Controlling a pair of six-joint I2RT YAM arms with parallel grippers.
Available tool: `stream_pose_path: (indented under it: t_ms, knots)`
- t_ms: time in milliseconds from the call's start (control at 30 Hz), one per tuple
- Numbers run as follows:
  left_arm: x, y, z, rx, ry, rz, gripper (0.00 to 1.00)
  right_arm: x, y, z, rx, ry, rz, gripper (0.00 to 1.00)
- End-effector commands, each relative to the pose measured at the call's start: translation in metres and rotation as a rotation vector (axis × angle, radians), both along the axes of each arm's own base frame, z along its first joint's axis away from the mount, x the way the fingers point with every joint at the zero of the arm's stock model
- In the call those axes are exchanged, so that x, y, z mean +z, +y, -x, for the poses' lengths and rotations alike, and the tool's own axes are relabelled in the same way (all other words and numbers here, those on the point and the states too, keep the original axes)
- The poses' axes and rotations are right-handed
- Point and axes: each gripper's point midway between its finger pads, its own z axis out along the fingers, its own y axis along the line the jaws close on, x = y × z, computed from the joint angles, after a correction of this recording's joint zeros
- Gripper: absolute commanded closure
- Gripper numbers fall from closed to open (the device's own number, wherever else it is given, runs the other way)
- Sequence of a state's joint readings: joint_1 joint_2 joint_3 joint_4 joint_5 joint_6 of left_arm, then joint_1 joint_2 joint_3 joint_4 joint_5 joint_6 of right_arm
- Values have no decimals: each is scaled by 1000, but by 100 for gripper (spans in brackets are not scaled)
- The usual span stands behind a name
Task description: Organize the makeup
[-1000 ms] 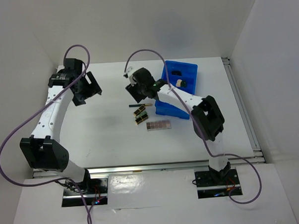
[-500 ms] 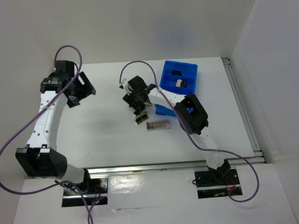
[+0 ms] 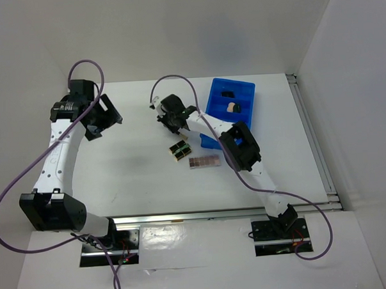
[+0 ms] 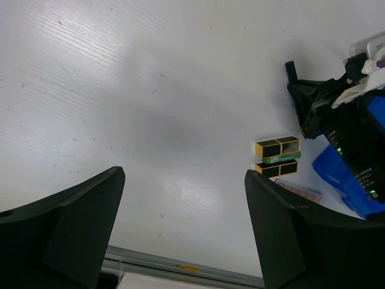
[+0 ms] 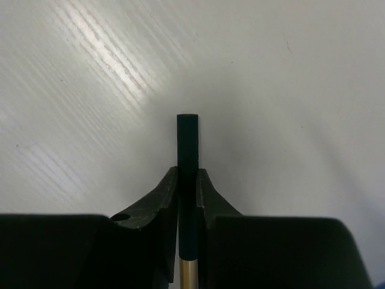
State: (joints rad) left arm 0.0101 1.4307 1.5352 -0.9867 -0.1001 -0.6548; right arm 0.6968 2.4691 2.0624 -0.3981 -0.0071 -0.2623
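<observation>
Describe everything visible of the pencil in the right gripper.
The pencil is a slim dark stick with a flat-cut end and a gold band toward the camera. The right gripper pinches it between both fingers, its dark end sticking out over the white table. Whether it touches the table is unclear.

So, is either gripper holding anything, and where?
Right gripper pinches the pencil on its dark shaft, next to the gold section; the dark end sticks out. Left gripper is open, empty.
</observation>
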Motion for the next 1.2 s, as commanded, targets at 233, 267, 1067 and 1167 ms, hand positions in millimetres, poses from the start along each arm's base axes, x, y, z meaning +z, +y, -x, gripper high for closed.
stream_pose_path:
  t_ms: [233, 267, 1067, 1167]
  knots:
    - [9, 4, 5, -5, -34, -3, 5, 107, 25, -36, -37, -222, -128, 100]
    - [9, 4, 5, -5, -34, -3, 5, 141, 25, -40, -49, -282, -172, 100]
    - [11, -5, -1, -34, -69, 34, 5, 155, -202, 60, -351, -300, 15, 100]
    - [11, -6, 0, -39, -69, 41, 5, 134, -210, 63, -352, -276, 48, 100]
